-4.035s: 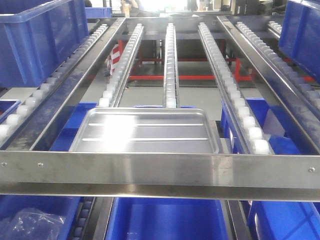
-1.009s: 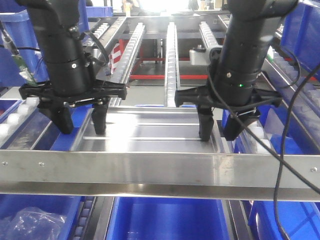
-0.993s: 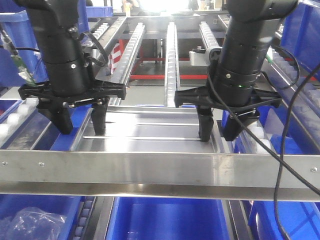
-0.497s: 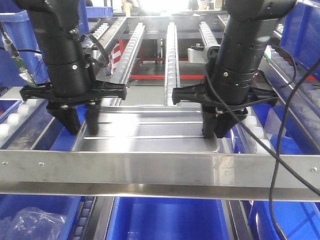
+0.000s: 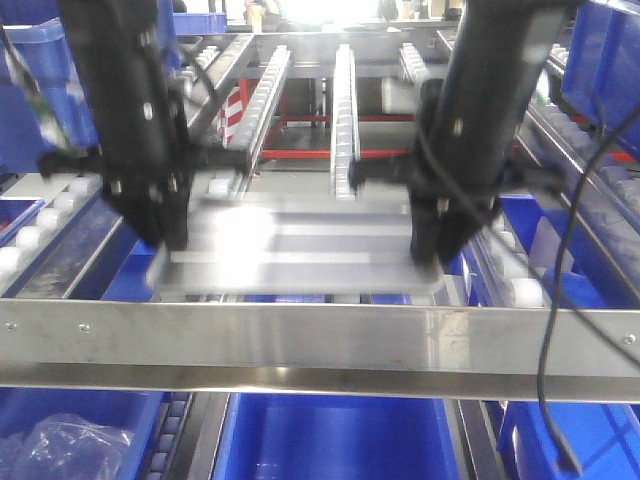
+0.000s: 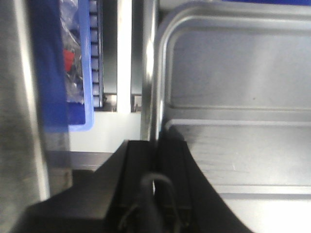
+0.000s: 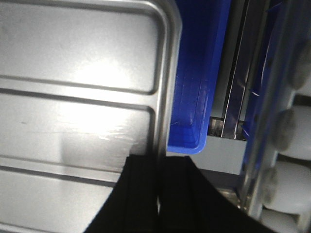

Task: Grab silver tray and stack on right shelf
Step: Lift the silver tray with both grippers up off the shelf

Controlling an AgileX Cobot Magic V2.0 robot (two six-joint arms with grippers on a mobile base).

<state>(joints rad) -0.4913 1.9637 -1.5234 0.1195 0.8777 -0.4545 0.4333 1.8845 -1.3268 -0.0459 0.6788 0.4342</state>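
Left gripper (image 6: 156,151): closed on the left rim of the silver tray (image 5: 300,250).
Right gripper (image 7: 158,165): closed on the right rim.
Progress: grasp is made; stacking on the right shelf (image 5: 330,335) is judged outstanding.

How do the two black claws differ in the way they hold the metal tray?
The left gripper pinches the tray's left rim; the right gripper pinches its right rim. Beside the left gripper sits a blue bin with a plastic bag; beside the right gripper run white rollers. Both are black and shut on the rim, one finger inside, one outside.
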